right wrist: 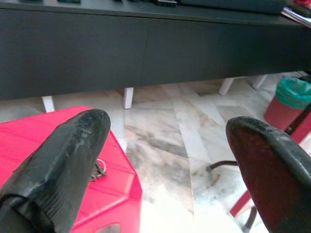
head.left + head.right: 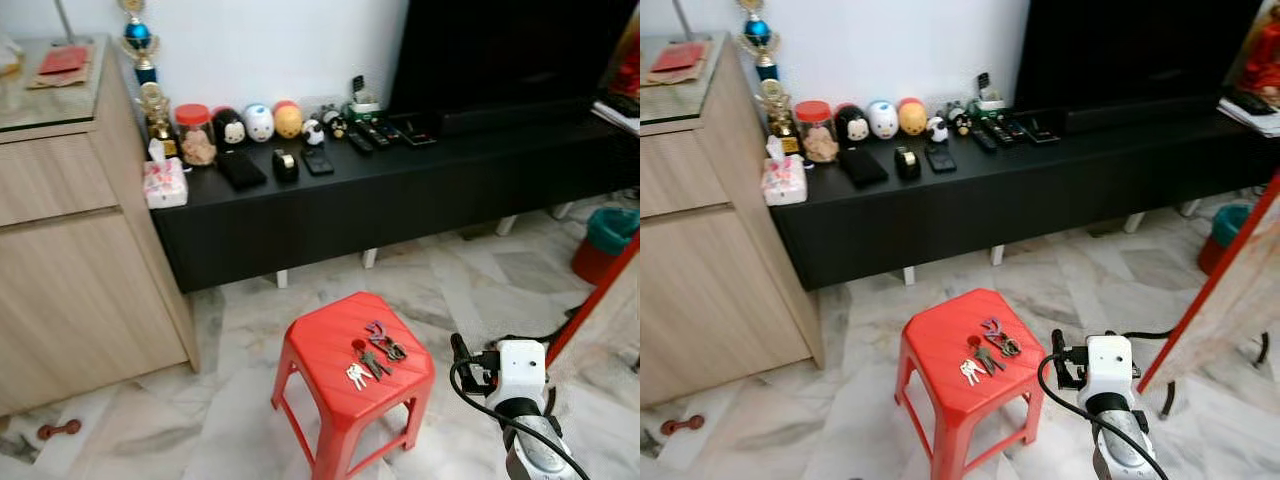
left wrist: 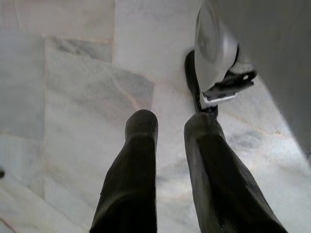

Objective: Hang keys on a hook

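A bunch of keys [image 2: 374, 357] with a red tag lies on top of a red plastic stool [image 2: 330, 375] on the marble floor. My right arm's white wrist [image 2: 520, 372] hovers just to the right of the stool, at about seat height. In the right wrist view my right gripper [image 1: 167, 141] is open wide with nothing between its fingers [image 1: 63, 160], and the stool's edge and part of the keys [image 1: 98, 169] sit by one finger. My left gripper [image 3: 171, 124] hangs over bare floor, its fingers [image 3: 138, 160] slightly apart and holding nothing.
A long low black console [image 2: 400, 195] with small ornaments and remotes runs along the wall behind the stool, with a dark TV [image 2: 500, 50] on it. A wooden cabinet [image 2: 70, 250] stands left. A red bin [image 2: 606, 243] and a slanted red frame [image 2: 598, 292] are right.
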